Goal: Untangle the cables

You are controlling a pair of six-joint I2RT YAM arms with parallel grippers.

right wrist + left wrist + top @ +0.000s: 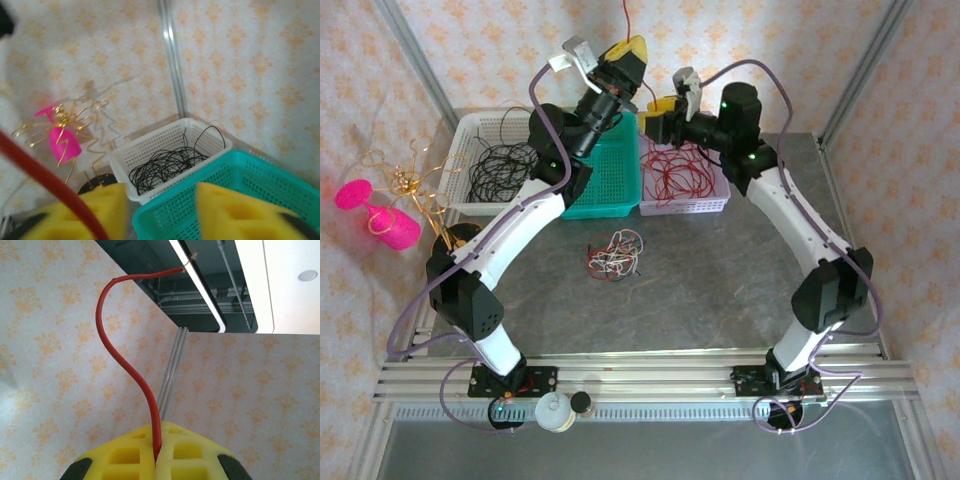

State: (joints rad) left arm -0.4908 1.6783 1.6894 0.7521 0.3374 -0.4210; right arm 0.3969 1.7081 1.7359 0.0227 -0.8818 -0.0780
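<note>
Cables [613,253] in red, black and white lie knotted in the foreground, in the middle of the table [740,290]. Beyond them sit three baskets: black strands [500,168] in the left white basket [485,118], a teal basket [610,190], and red strands [678,172] in the right lilac basket [685,205]. Above the teal one my left gripper [156,460] pinches a red cable [122,360] that climbs overhead; my right gripper [162,210] hangs beside it, pads parted.

High rear overview; close wrist views wallward.
</note>
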